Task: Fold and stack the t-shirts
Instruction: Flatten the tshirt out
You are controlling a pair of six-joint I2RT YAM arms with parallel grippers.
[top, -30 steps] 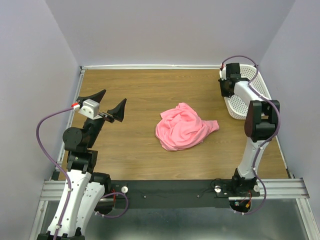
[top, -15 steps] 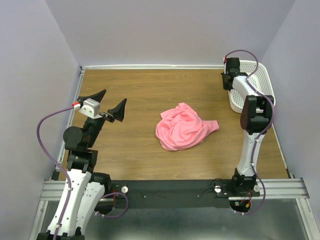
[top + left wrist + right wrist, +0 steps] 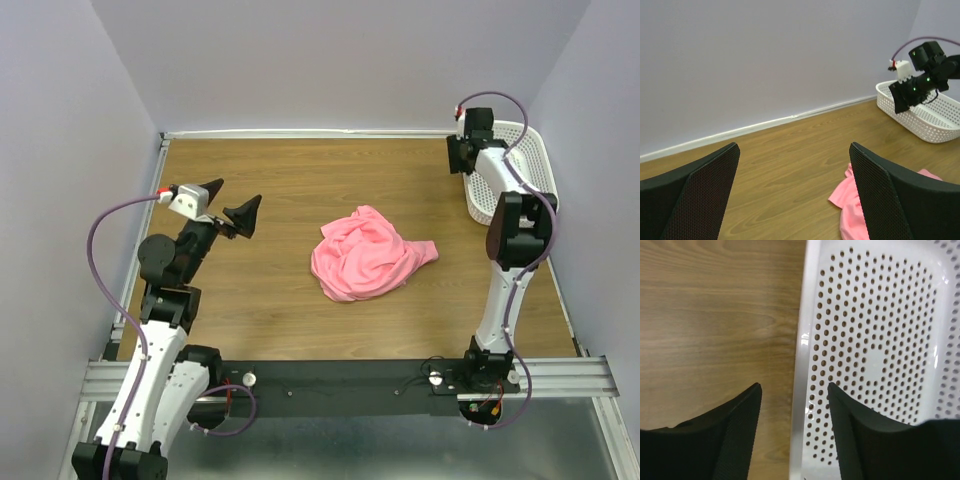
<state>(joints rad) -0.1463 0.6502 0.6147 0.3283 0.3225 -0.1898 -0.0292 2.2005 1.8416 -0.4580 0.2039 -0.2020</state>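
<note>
Salmon-pink t-shirt, crumpled in a loose heap on the wooden table. To the left of the t-shirt and well apart from it, the left gripper hangs above the wood, jaws spread wide and empty. Beyond the t-shirt to its right, the right gripper straddles the shirt-facing rim of the white perforated basket, jaws parted, with the rim free between them.

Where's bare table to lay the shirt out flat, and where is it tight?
Bare table runs along the back wall, between the left fingers and the shirt, and in front of the shirt toward the near edge. The right back corner is crowded: the basket sits there with the right fingers over its left rim.
</note>
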